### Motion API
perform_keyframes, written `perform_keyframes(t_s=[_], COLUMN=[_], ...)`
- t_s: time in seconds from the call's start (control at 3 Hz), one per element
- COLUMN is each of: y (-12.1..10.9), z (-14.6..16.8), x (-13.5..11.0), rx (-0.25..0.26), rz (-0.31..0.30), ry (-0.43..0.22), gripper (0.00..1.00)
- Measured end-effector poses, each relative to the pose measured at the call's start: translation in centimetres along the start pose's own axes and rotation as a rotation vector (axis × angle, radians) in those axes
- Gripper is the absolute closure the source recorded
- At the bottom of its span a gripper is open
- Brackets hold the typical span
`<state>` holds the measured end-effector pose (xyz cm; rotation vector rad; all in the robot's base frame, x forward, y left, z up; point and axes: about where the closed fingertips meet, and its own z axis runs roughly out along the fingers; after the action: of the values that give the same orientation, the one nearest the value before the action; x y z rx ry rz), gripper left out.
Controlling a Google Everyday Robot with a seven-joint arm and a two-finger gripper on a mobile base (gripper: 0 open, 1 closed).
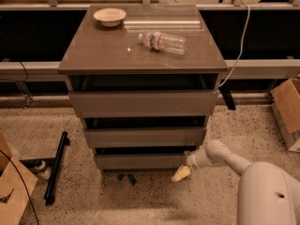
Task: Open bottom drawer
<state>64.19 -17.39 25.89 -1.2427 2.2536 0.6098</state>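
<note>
The bottom drawer (140, 161) is the lowest and narrowest of three flat grey-brown fronts on the cabinet (143, 102), with a dark gap above it. My gripper (182, 173) is low at the drawer's right end, just below and in front of its lower right corner. A pale fingertip (181, 174) points down and left toward the floor. My white arm (225, 158) reaches in from the lower right.
A bowl (109, 17) and a lying plastic bottle (162, 42) rest on the cabinet top. A black bar (56, 167) and a small bottle (41, 169) lie on the floor at left. Cardboard boxes (287, 110) stand at right and at lower left (11, 191). A cable (237, 50) hangs right.
</note>
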Motion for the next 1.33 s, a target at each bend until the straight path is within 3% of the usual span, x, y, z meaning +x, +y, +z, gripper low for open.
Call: perform_keyframes(t_s=[0.67, 1.0, 1.33], y=[-3.9, -4.2, -3.4], z=[2.5, 6.2, 7.6], x=[-0.6, 0.0, 0.5], rx=[-0.012, -0.077, -0.117], rz=[0.007, 0.049, 0.07], ry=[-0.083, -0.092, -0.086], gripper=[0.0, 0.04, 0.27])
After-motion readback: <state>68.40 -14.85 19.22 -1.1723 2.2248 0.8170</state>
